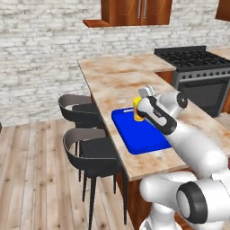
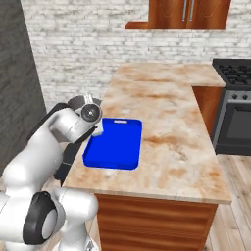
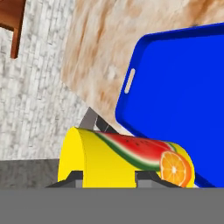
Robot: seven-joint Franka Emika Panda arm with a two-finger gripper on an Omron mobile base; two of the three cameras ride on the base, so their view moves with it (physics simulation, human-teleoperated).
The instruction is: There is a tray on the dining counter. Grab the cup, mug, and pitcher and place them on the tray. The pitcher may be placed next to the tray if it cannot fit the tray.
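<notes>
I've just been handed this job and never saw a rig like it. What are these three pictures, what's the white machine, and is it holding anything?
The white machine is a robot arm on a driving base. Two pictures come from cameras on the base, behind the arm to its left and right; the third looks along its gripper. The arm reaches over the dining counter, a marbled stone top, where a blue tray lies flat. The gripper is shut on the cup, a yellow tumbler with a watermelon and orange picture. In the left base view the cup sits at the tray's far end. Whether it touches the tray I cannot tell.
</notes>
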